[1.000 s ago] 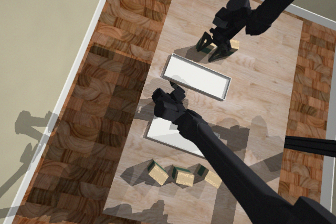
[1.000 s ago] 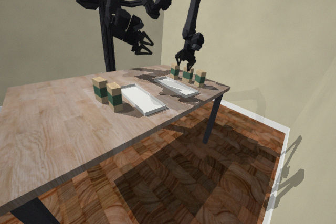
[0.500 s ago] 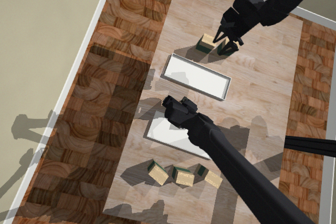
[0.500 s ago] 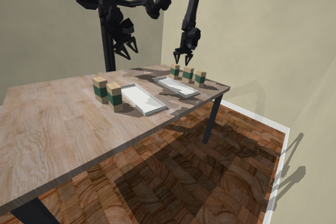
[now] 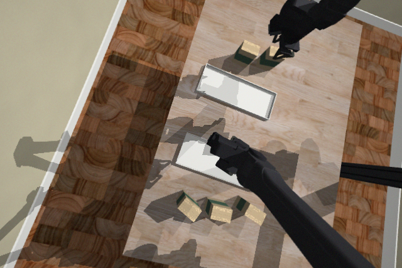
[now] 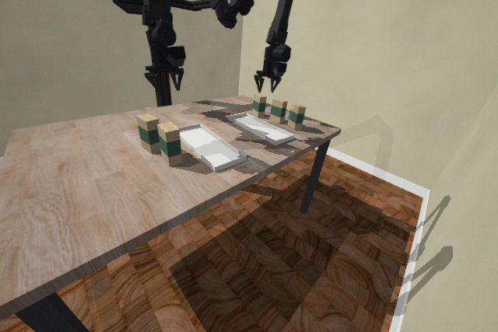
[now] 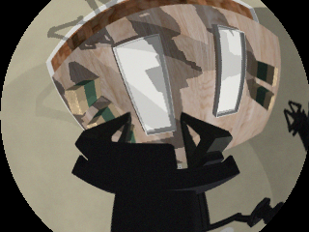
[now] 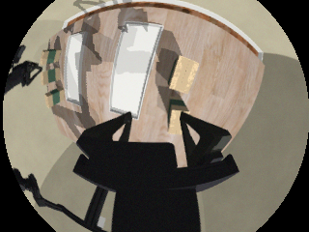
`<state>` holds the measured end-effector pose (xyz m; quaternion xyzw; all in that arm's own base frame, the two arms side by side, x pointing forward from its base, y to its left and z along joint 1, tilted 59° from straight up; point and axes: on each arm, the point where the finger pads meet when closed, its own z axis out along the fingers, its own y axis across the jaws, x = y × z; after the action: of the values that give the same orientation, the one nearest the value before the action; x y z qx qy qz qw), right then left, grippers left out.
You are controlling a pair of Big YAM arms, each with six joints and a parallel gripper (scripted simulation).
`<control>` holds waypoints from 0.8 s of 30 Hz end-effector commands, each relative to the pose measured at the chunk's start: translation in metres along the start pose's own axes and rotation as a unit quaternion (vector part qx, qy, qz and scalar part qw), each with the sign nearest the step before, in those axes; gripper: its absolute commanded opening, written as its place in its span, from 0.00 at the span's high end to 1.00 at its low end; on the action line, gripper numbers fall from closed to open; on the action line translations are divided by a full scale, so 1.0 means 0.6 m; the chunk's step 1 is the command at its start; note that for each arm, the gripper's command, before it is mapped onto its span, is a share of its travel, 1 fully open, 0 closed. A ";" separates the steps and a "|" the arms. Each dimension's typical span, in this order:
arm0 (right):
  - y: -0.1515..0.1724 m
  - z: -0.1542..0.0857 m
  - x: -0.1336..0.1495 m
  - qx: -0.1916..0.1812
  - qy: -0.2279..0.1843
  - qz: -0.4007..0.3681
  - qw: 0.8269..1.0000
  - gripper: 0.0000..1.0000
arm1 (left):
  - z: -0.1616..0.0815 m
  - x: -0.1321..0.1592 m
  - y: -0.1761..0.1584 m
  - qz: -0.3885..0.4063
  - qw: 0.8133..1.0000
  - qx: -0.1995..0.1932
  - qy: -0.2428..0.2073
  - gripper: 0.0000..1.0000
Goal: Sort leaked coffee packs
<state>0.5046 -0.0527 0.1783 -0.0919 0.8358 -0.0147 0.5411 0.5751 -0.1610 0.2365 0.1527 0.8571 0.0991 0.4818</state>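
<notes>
A pair of tan coffee packs with green bands stands upright at one end of the bench. A group of three packs stands at the other end. Two white trays lie between the groups. My right gripper is open and empty, high above the pair; both of those packs show by its fingers in the right wrist view. My left gripper is open and empty, hanging above the tray beside the three. The left wrist view shows both trays below.
The bench edge runs close behind the group of three packs. The arms' black stand rises at the back of the bench. Both trays hold nothing.
</notes>
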 end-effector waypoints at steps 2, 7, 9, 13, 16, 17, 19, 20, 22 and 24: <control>-0.028 0.018 0.049 0.035 0.061 0.031 0.997 0.22 | -0.007 0.038 0.047 -0.002 1.000 -0.011 -0.011 0.22; -0.068 0.028 0.113 0.047 0.073 0.027 0.996 0.22 | -0.002 0.101 0.076 -0.001 1.000 -0.011 -0.010 0.22; -0.084 0.033 0.136 0.047 0.074 0.028 0.996 0.22 | 0.001 0.128 0.087 0.000 1.000 -0.011 -0.009 0.22; -0.109 0.045 0.138 0.050 0.064 0.025 0.996 0.22 | 0.006 0.158 0.097 0.001 1.000 -0.010 -0.006 0.22; -0.091 0.050 0.145 0.039 0.066 0.021 0.997 0.22 | 0.008 0.199 0.113 0.002 1.000 -0.010 -0.004 0.22; -0.092 0.039 0.117 0.042 0.050 0.015 0.998 0.22 | 0.013 0.218 0.117 0.002 1.000 -0.009 0.001 0.22; -0.095 0.040 0.113 0.044 0.048 0.014 0.998 0.22 | 0.022 0.258 0.123 0.004 1.000 -0.005 0.011 0.22; -0.095 0.040 0.113 0.044 0.048 0.014 0.998 0.22 | 0.022 0.271 0.129 0.004 1.000 -0.005 0.011 0.22; -0.099 0.040 0.142 0.045 0.067 0.028 0.996 0.22 | 0.023 0.298 0.140 0.004 1.000 -0.005 0.012 0.22; -0.099 0.040 0.142 0.045 0.067 0.028 0.996 0.22 | 0.023 0.325 0.151 0.004 1.000 -0.004 0.013 0.22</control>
<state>0.5028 -0.1222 0.0984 -0.0431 0.8711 -0.0419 0.4874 0.5119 -0.0216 0.1229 0.1430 0.8618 0.0961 0.4771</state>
